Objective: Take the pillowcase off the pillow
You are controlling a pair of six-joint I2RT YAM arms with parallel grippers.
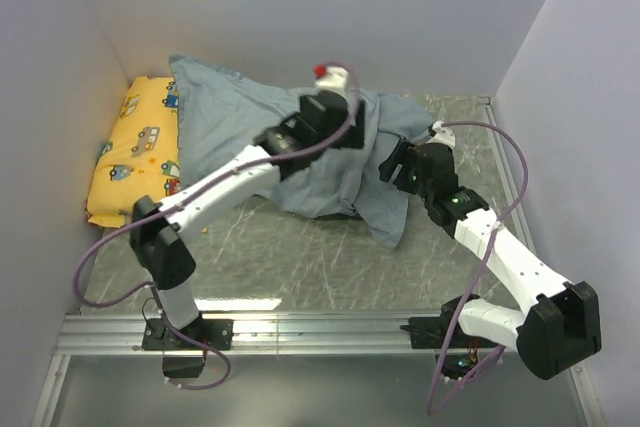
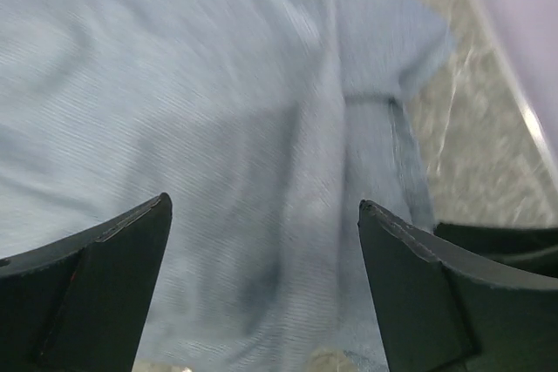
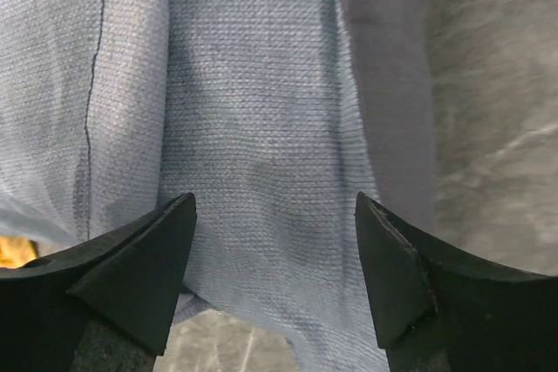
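The pillowcase [image 1: 230,117] lies crumpled on the table, its lighter blue-grey side up. It spreads from the back left corner toward the middle right. The plain white pillow is not visible in any view. My left gripper [image 1: 338,107] hovers open over the fabric's back middle; in the left wrist view the gripper [image 2: 264,206] has only fabric [image 2: 218,84] beneath it. My right gripper [image 1: 395,162] is open at the fabric's right edge. In the right wrist view the gripper [image 3: 275,202] stands over a folded flap [image 3: 253,84] with a darker strip [image 3: 388,84] beside it.
A yellow cushion printed with cartoon vehicles [image 1: 140,147] lies against the left wall, partly under the fabric. Grey marbled table [image 1: 300,257] shows in front and at the right [image 3: 497,84]. White walls enclose the left, back and right sides.
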